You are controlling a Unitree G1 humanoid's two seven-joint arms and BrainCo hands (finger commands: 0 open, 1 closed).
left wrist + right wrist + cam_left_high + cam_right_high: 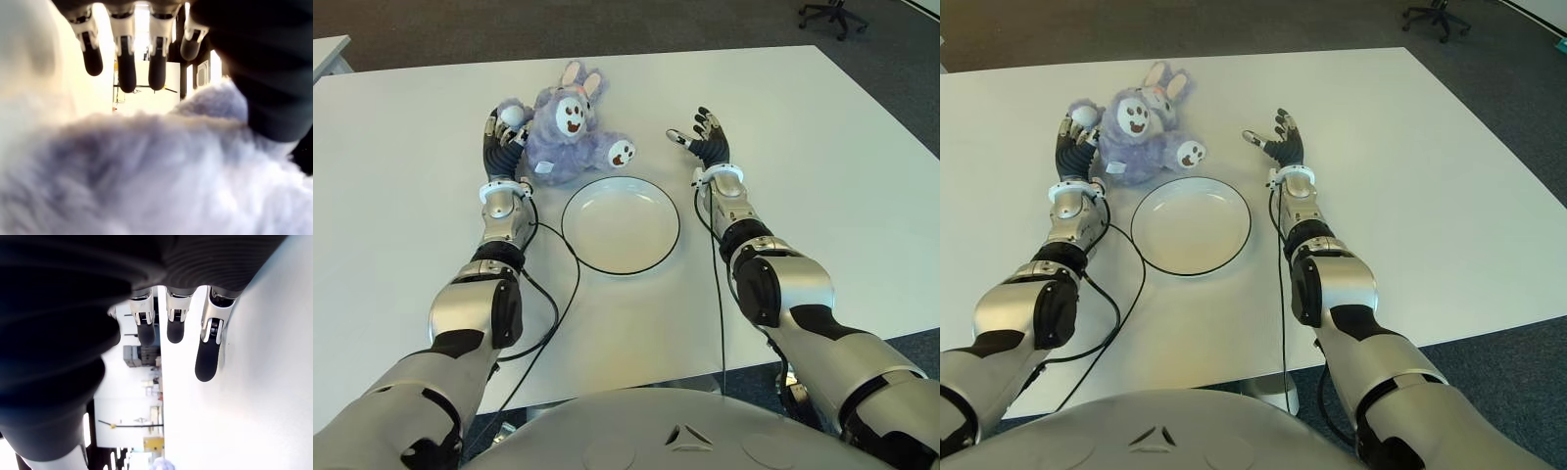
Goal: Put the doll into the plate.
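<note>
Left eye view: fluffy lavender bunny doll [566, 132], white face, beside plate [620, 224].

Both arms reach forward, forearms roughly parallel. The left hand [502, 137] is raised at the wrist, its fingers [126, 58] extended and uncurled. The right hand [705, 137] is held palm inward with fingers [207, 350] spread, holding nothing.

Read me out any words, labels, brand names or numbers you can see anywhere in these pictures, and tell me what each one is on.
None can be read.
The doll has a small white tag by the left hand; any print on it is too small to tell.
The plate, the table and the right hand show no writing.
</note>
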